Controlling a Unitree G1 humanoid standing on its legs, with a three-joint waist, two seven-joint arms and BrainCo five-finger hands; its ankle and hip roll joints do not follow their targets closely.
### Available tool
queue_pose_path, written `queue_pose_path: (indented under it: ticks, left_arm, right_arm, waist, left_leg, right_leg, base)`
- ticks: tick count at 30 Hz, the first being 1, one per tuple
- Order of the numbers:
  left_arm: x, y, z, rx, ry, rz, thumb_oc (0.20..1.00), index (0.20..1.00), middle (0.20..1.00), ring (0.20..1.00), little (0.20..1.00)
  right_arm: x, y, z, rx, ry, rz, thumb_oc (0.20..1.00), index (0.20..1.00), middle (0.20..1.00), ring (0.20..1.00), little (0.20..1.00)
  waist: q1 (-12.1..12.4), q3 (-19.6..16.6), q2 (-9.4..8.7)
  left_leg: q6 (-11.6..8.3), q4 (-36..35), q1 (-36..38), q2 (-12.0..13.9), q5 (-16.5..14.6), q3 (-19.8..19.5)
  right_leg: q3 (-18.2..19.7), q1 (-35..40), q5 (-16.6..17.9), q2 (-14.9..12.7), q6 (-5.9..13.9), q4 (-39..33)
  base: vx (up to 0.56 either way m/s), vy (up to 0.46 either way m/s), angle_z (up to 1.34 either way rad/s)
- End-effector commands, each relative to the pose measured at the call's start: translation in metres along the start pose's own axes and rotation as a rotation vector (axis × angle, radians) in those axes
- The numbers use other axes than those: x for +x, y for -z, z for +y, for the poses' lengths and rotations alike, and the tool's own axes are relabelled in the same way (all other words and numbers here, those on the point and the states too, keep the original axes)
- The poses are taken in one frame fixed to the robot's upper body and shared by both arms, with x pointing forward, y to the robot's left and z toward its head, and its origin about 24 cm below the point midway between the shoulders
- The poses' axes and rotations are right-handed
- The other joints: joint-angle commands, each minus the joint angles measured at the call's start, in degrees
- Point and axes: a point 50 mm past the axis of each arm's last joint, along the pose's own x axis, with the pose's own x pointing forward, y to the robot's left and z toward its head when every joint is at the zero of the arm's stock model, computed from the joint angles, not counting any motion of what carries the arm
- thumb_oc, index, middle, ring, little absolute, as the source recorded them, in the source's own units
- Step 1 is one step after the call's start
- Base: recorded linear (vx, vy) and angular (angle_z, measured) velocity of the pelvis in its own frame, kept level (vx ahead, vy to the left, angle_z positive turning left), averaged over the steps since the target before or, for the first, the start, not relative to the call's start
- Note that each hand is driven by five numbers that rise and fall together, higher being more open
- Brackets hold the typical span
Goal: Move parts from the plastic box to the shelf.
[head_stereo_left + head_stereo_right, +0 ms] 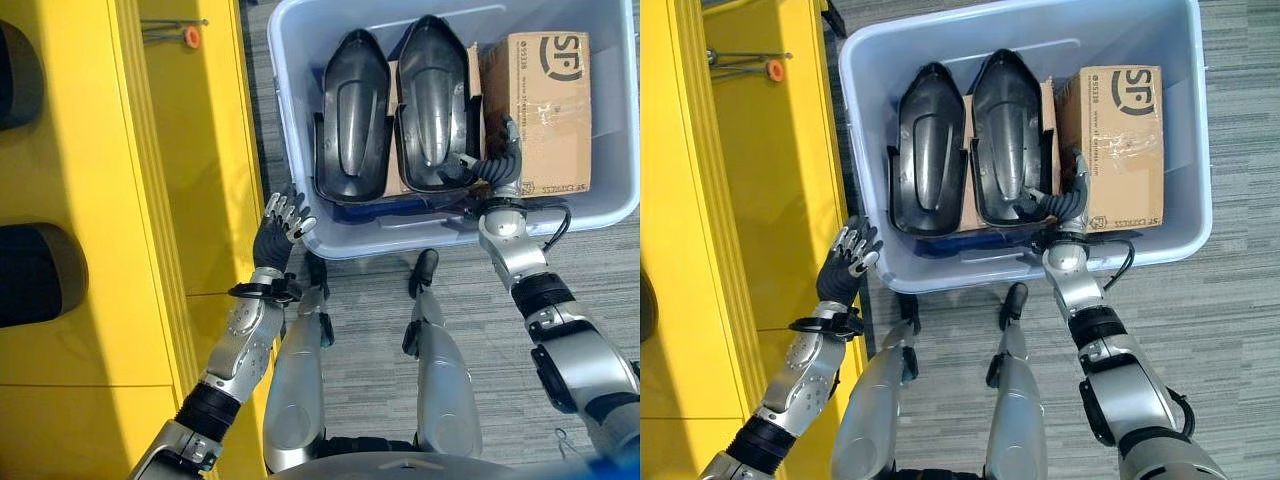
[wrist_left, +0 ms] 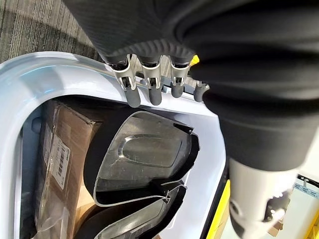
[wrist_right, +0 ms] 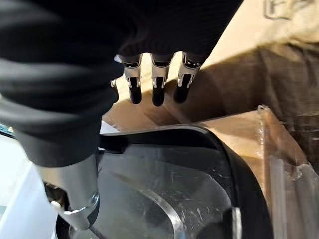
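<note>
Your two black parts [image 1: 352, 118] lie side by side in the plastic box [image 1: 950, 268], loose on cardboard, with a gap before the carton [image 1: 548, 105] on the right. Right hand [image 1: 497, 160] reaches over the near rim to the right-hand part [image 1: 1007, 140], fingers relaxed, grasping nothing yet. Left hand [image 1: 847, 262] waits outside the box's near-left corner, fingers released. Yellow shelf [image 1: 170, 200] to the left — its levels are cut off.

Two glossy black molded parts, left [image 1: 352, 120] and right [image 1: 433, 105], lie side by side in the pale blue plastic box [image 1: 300, 215]; the yellow shelf [image 1: 90, 200] stands alongside.
</note>
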Motion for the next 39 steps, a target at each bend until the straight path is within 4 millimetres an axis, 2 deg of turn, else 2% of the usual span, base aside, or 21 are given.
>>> queue_pose_path:
  ticks: [1, 12, 15, 16, 17, 18, 19, 24, 25, 28, 34, 36, 39]
  left_arm:
    - [-0.003, -0.016, -0.013, 0.005, 0.082, -0.071, 1.000, 1.000, 1.000, 1.000, 1.000]
    - [0.000, -0.024, -0.019, 0.068, 0.110, -0.110, 1.000, 1.000, 1.000, 1.000, 1.000]
    - [0.001, -0.026, -0.020, 0.063, 0.117, -0.118, 1.000, 1.000, 1.000, 1.000, 1.000]
    - [0.000, -0.025, -0.021, 0.061, 0.118, -0.115, 1.000, 1.000, 1.000, 1.000, 1.000]
    - [0.001, -0.026, -0.021, 0.061, 0.119, -0.120, 1.000, 1.000, 1.000, 1.000, 1.000]
    - [0.000, -0.025, -0.023, 0.056, 0.126, -0.114, 1.000, 1.000, 1.000, 1.000, 1.000]
    - [0.000, -0.026, -0.024, 0.057, 0.132, -0.116, 1.000, 1.000, 1.000, 1.000, 1.000]
    - [0.003, -0.031, -0.028, 0.086, 0.148, -0.140, 1.000, 1.000, 1.000, 1.000, 1.000]
    - [0.004, -0.030, -0.031, 0.078, 0.158, -0.136, 1.000, 1.000, 1.000, 1.000, 1.000]
    - [0.005, -0.028, -0.033, 0.076, 0.160, -0.130, 1.000, 1.000, 1.000, 1.000, 1.000]
    - [0.008, -0.025, -0.033, 0.071, 0.149, -0.122, 1.000, 1.000, 1.000, 1.000, 1.000]
    - [0.010, -0.024, -0.031, 0.070, 0.139, -0.122, 1.000, 1.000, 1.000, 1.000, 1.000]
    - [0.011, -0.024, -0.030, 0.065, 0.132, -0.123, 1.000, 1.000, 1.000, 1.000, 1.000]
  right_arm:
    - [0.023, -0.023, -0.018, -0.019, 0.062, -0.067, 1.000, 1.000, 1.000, 1.000, 1.000]
    - [0.045, -0.033, -0.039, -0.085, 0.118, -0.043, 1.000, 1.000, 1.000, 1.000, 1.000]
    - [0.053, -0.044, -0.044, -0.105, 0.137, -0.059, 1.000, 1.000, 1.000, 1.000, 1.000]
    - [0.055, -0.045, -0.046, -0.115, 0.142, -0.057, 1.000, 1.000, 1.000, 1.000, 1.000]
    - [0.056, -0.046, -0.046, -0.114, 0.143, -0.062, 1.000, 1.000, 1.000, 1.000, 1.000]
    - [0.058, -0.046, -0.051, -0.127, 0.152, -0.045, 1.000, 1.000, 1.000, 1.000, 1.000]
    - [0.063, -0.048, -0.058, -0.168, 0.168, -0.033, 1.000, 1.000, 1.000, 1.000, 1.000]
    - [0.068, -0.047, -0.065, -0.214, 0.179, 0.004, 1.000, 1.000, 1.000, 1.000, 1.000]
    - [0.068, -0.039, -0.071, -0.239, 0.183, 0.056, 0.200, 0.200, 0.200, 0.200, 0.200]
    - [0.067, -0.033, -0.074, -0.246, 0.178, 0.087, 0.200, 0.200, 0.200, 0.200, 0.200]
    - [0.061, -0.022, -0.066, -0.235, 0.155, 0.104, 0.200, 0.200, 0.200, 0.200, 0.200]
    - [0.056, -0.018, -0.054, -0.212, 0.120, 0.086, 0.200, 0.200, 0.200, 0.200, 0.200]
    - [0.054, -0.021, -0.049, -0.186, 0.108, 0.055, 0.200, 0.200, 0.200, 0.200, 0.200]
  waist:
    - [0.03, -0.64, 1.23]
    - [0.34, -0.63, 2.04]
    - [0.58, -0.63, 2.13]
    - [0.80, -0.63, 2.16]
    - [0.73, -0.63, 2.19]
    - [1.04, -0.63, 2.44]
    - [1.27, -0.63, 2.67]
    - [1.61, -0.63, 3.12]
    - [1.98, -0.63, 3.63]
    - [1.98, -0.63, 3.93]
    - [1.83, -0.63, 3.52]
    - [1.41, -0.63, 2.78]
    - [0.90, -0.63, 2.23]
  left_leg:
    - [-2.85, 0.56, -3.33, 3.14, 3.80, -4.89]
    - [-2.23, 5.99, -11.15, 2.92, 1.94, -6.56]
    - [-1.68, 9.37, -14.40, 2.85, 0.59, -7.43]
    - [-1.97, 10.49, -14.20, 2.87, -1.45, -8.25]
    - [-1.49, 10.52, -15.47, 2.88, 0.08, -7.85]
    - [-1.74, 12.14, -15.88, 2.74, -2.25, -8.65]
    - [-1.54, 14.15, -18.26, 2.72, -2.67, -9.32]
    - [-1.22, 15.97, -20.79, 2.33, -3.33, -9.91]
    - [-0.76, 17.49, -22.86, 1.58, -3.68, -10.58]
    - [-0.44, 18.50, -23.93, 1.18, -4.02, -10.88]
    - [-0.41, 18.03, -22.96, 0.92, -3.96, -10.86]
    - [-0.66, 16.05, -19.86, 1.31, -3.67, -10.39]
    - [-0.90, 14.13, -17.10, 1.45, -3.24, -9.95]
  right_leg:
    - [5.98, -4.02, -4.59, -5.66, 6.33, 12.29]
    - [6.91, -11.18, -5.94, -5.38, 5.65, 17.17]
    - [7.71, -13.81, -6.83, -5.02, 5.21, 19.52]
    - [8.13, -13.80, -8.51, -4.95, 5.48, 20.96]
    - [7.92, -14.91, -7.12, -4.98, 5.08, 20.72]
    - [8.24, -15.25, -9.42, -5.01, 5.36, 22.61]
    - [8.36, -17.38, -10.00, -4.92, 5.16, 24.62]
    - [8.80, -19.79, -10.61, -4.80, 4.91, 26.63]
    - [9.41, -21.60, -11.40, -4.74, 4.55, 28.48]
    - [9.75, -22.76, -12.26, -4.86, 4.20, 30.19]
    - [9.25, -21.70, -12.69, -4.97, 4.03, 29.99]
    - [8.69, -18.94, -12.36, -5.11, 4.22, 28.57]
    - [8.32, -16.48, -11.86, -5.13, 4.48, 26.94]
  base:
    - [0.00, 0.000, 0.00]
    - [-0.01, 0.002, 0.00]
    - [0.01, 0.003, 0.04]
    - [-0.01, 0.001, 0.04]
    - [0.07, -0.001, 0.03]
    - [-0.02, 0.000, 0.04]
    - [0.05, -0.002, 0.03]
    - [-0.01, 0.009, 0.04]
    - [0.00, 0.000, 0.00]
    - [0.01, 0.004, 0.07]
    - [0.00, -0.002, 0.05]
    - [0.00, 0.000, 0.00]
    - [0.00, 0.000, 0.00]
